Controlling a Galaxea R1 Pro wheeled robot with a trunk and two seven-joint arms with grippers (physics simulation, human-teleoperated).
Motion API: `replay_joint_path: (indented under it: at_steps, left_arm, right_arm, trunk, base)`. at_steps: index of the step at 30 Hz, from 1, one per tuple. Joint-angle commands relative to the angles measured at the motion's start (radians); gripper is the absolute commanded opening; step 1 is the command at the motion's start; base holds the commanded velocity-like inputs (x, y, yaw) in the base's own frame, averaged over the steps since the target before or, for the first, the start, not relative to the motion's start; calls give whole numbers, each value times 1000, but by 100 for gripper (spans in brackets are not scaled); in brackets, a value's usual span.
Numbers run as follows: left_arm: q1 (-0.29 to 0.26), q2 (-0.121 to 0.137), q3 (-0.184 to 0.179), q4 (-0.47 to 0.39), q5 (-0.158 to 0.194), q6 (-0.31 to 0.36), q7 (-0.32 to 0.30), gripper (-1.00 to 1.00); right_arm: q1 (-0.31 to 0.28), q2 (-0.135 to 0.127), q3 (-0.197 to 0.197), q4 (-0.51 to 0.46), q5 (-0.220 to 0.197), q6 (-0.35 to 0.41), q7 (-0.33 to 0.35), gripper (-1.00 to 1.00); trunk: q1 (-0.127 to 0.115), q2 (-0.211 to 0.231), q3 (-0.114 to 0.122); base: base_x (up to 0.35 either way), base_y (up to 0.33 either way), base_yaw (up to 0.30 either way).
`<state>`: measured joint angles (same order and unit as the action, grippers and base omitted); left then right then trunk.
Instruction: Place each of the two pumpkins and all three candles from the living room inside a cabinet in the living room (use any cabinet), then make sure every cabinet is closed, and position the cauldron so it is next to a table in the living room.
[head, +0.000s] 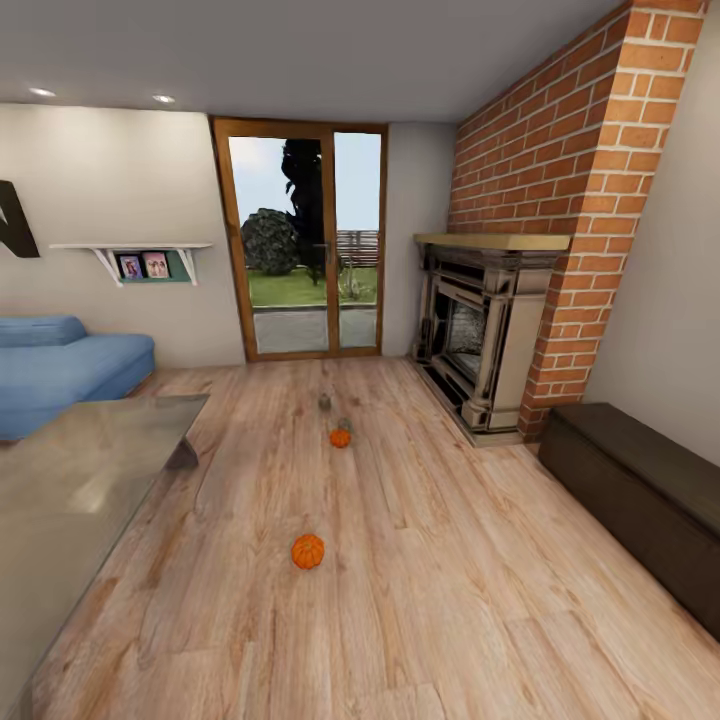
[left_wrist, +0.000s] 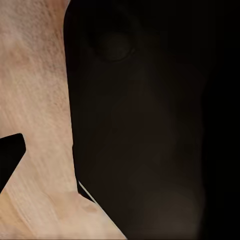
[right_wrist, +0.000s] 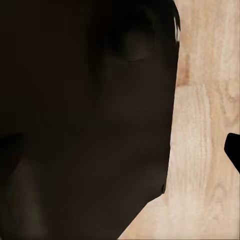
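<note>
Whether either arm's jaws are spread or pressed together cannot be told: both wrist views show dark blurred shapes over pale wood. In the head view, the near pumpkin (head: 308, 551) lies loose on the wooden floor (head: 420, 600) at lower centre, the table (head: 70, 500) at lower left, the cabinet (head: 650, 500) shut at right. Farther up the centre lies the far pumpkin (head: 340, 438), then two small dim things, perhaps candles. Scattered so, everything probably awaits collection.

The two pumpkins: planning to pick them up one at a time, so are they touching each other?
Apart. The head view shows the nearer pumpkin and the farther pumpkin with bare wooden floor between them.
</note>
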<state>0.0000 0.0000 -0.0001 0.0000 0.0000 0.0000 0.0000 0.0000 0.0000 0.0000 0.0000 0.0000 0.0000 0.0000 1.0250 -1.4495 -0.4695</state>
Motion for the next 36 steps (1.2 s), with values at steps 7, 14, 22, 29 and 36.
replay_joint_path:
  at_steps: [7,14,22,29,36]
  left_arm:
    - [7,23,-7,-21,-7,-18,-13,100]
    - [8,27,-8,-23,-4,-57,-14,100]
    - [8,27,-8,-23,-5,-102,-14,100]
    - [8,28,-8,-23,-5,-121,-14,100]
    - [8,27,-8,-23,-5,-122,-14,100]
  right_arm:
    - [-10,0,-1,-2,-3,6,-8,100]
    - [-11,0,-1,-2,0,-33,-1,100]
    - [-11,0,-1,-2,0,-58,3,100]
    - [-11,-1,-3,-2,0,-58,3,100]
    - [-11,-1,-2,-2,0,-60,5,100]
  trunk:
    - [0,0,-1]
    - [0,0,-1]
    - [0,0,-1]
    - [0,0,-1]
    - [0,0,-1]
  base:
    - [0,0,0]
    - [-66,41,-65]
    - [-134,85,-276]
    - [-21,8,-294]
    - [-1,0,-295]
